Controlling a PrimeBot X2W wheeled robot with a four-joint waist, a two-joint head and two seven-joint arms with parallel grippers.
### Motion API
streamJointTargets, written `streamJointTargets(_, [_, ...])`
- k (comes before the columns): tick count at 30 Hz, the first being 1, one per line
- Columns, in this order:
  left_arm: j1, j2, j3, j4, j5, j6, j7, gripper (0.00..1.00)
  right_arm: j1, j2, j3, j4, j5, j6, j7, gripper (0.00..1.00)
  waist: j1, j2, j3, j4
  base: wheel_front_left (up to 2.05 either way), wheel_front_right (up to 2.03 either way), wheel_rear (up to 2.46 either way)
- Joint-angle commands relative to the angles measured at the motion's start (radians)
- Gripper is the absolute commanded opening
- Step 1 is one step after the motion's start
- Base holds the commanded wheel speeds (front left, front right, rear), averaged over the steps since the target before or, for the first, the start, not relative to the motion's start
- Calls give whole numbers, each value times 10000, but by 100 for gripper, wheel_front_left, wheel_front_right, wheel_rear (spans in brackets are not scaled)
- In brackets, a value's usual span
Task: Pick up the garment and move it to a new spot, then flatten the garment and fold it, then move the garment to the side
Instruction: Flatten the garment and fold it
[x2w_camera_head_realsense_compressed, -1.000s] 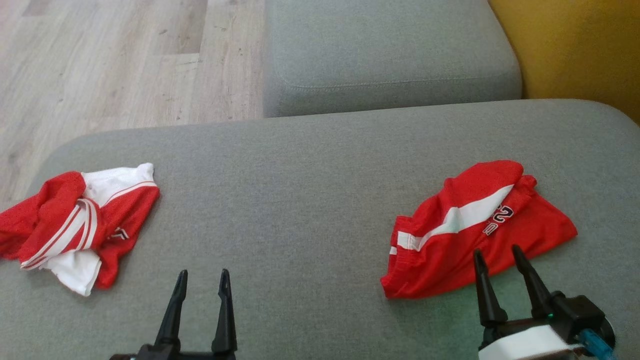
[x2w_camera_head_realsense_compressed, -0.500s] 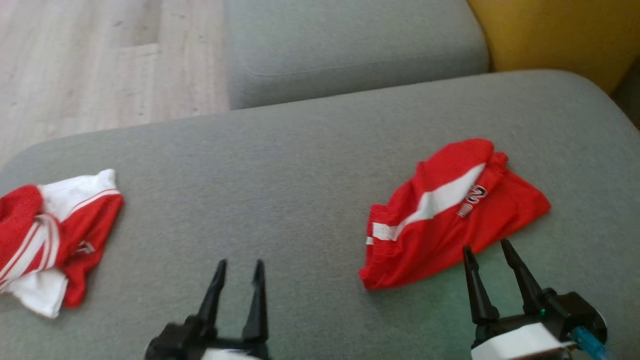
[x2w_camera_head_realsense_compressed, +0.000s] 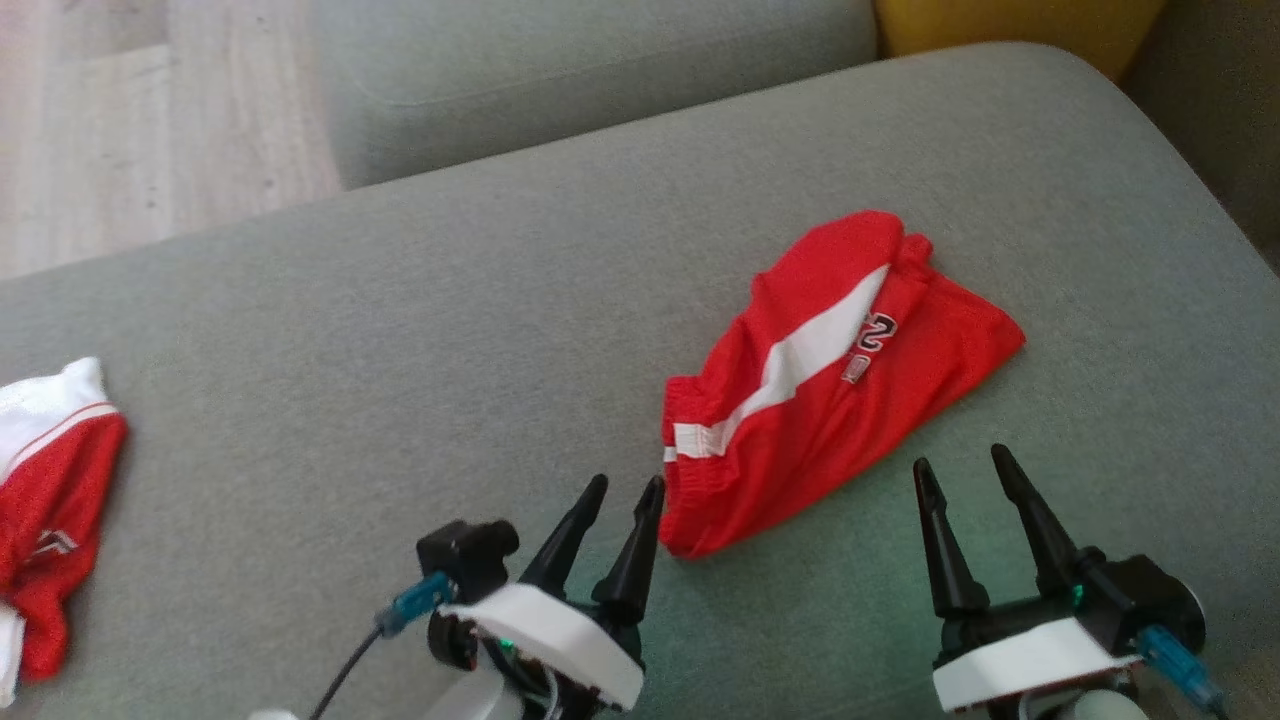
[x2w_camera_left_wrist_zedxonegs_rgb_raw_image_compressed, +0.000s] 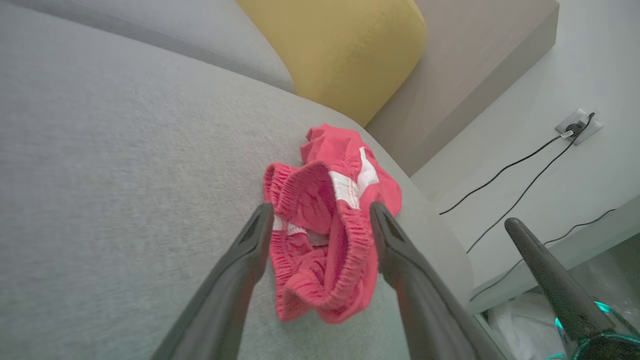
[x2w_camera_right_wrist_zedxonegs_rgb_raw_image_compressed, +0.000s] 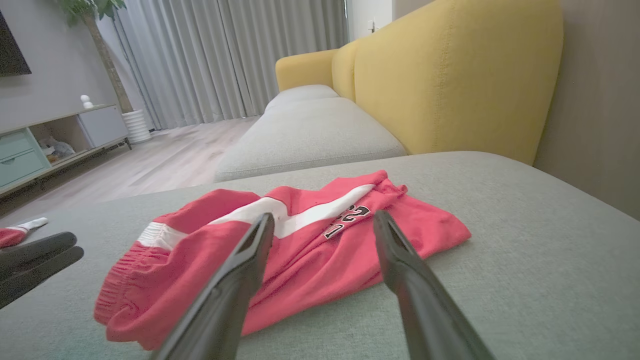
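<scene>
The garment (x2w_camera_head_realsense_compressed: 830, 400) is a pair of red shorts with a white stripe and a printed number. It lies crumpled on the grey sofa cushion (x2w_camera_head_realsense_compressed: 400, 330). My left gripper (x2w_camera_head_realsense_compressed: 627, 484) is open just beside the elastic waistband end, and in the left wrist view its fingers frame that end of the garment (x2w_camera_left_wrist_zedxonegs_rgb_raw_image_compressed: 315, 195) without closing on it. My right gripper (x2w_camera_head_realsense_compressed: 960, 460) is open a little short of the garment's near edge. In the right wrist view the garment (x2w_camera_right_wrist_zedxonegs_rgb_raw_image_compressed: 425, 225) lies just beyond the tips of my right gripper (x2w_camera_right_wrist_zedxonegs_rgb_raw_image_compressed: 322, 218).
A second red and white garment (x2w_camera_head_realsense_compressed: 50, 490) lies at the cushion's left end. Another grey cushion (x2w_camera_head_realsense_compressed: 560, 60) and wood floor (x2w_camera_head_realsense_compressed: 150, 120) lie beyond. A yellow backrest (x2w_camera_right_wrist_zedxonegs_rgb_raw_image_compressed: 450, 75) rises behind. The cushion drops off on the right, with cables (x2w_camera_left_wrist_zedxonegs_rgb_raw_image_compressed: 515, 165) hanging from a socket on the wall there.
The camera has swung to the right. My left gripper has travelled right across the cushion and now stands at the garment's waistband end. Both grippers have stayed open.
</scene>
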Motion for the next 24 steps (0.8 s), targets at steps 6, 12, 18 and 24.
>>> streamJointTargets(6, [-1098,-56,-5,87,-557,-184,125,100,-695,-189,229,-363,-17,-7,-107,100,-1,0,427,-535,0,0,0])
streamJointTargets(12, [-1490,-57,-337,259,-1041,-289,169,100,-752,-180,222,-348,0,-7,-107,100,-1,0,566,-785,0,0,0])
streamJointTargets(18, [-1717,-56,-484,448,-1194,-324,78,100,-789,-148,264,-368,5,-7,-107,100,-1,0,646,-967,0,0,0])
streamJointTargets(24, [-1916,-52,-523,559,-1317,-342,-143,0,-825,-115,283,-369,36,-7,-107,100,-1,0,701,-1059,0,0,0])
